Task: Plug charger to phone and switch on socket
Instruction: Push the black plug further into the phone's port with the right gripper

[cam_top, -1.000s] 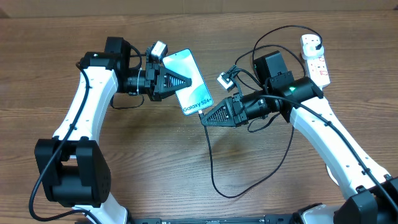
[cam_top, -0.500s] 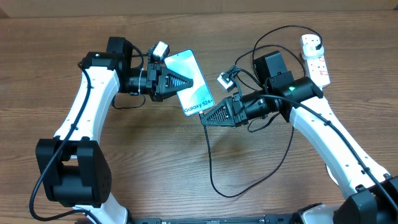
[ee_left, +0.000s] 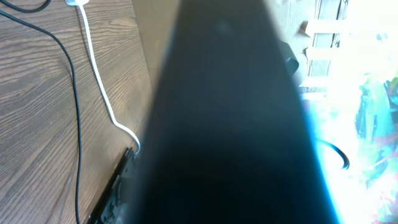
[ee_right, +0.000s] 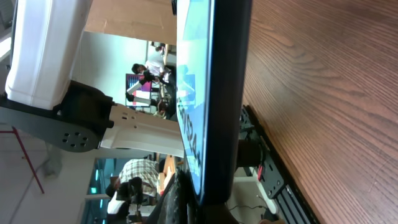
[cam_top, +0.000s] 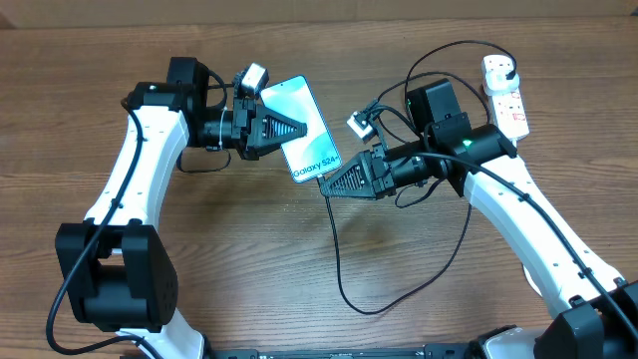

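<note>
1. Since a second ago, my right gripper (cam_top: 327, 186) has crept up and left, so its tip now sits right at the lower end of the phone (cam_top: 314, 140). Before, it hung just below that corner.
2. The left gripper (cam_top: 293, 130) and the phone have barely shifted over that second; the screen keeps the same tilt.
3. The left arm reaches right from its base, wrist level, jaws clamped on the phone's left long edge. It holds the phone off the table (cam_top: 199, 259) with the cyan screen facing up.
4. The right arm reaches left across the middle, fingers pinched narrow on the charger (cam_top: 337, 249) at its connector end. The black cable drops from the fingertips, loops low and climbs back right.
5. I cannot tell whether the connector is seated; it is too small to see.
6. My right wrist view shows the phone (ee_right: 217, 93) edge-on and very close.
7. The socket (cam_top: 505, 95) lies at the far right, well apart from both grippers.
</note>
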Robot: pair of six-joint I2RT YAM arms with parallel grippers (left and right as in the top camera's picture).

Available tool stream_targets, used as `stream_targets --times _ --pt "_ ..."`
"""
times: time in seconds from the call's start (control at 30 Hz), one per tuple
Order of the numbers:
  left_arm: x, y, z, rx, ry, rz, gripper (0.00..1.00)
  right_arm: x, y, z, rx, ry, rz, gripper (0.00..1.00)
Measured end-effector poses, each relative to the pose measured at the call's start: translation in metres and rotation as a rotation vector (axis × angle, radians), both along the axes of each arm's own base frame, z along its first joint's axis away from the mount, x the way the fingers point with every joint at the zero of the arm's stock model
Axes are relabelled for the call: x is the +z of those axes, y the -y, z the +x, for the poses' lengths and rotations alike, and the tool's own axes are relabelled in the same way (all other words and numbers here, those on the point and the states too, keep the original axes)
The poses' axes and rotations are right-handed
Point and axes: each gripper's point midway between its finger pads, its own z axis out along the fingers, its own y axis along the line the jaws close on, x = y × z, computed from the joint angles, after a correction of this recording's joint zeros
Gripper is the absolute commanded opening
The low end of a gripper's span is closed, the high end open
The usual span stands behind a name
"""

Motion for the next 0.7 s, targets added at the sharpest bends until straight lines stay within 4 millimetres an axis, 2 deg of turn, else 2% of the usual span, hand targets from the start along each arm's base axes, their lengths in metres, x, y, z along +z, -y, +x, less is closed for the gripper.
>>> stream_targets --times 0.7 --pt "0.0051 0.0009 0.0 -0.004 0.01 -0.022 0.04 0.006 -0.0035 0.0062 0.005 0.057 0.038 0.05"
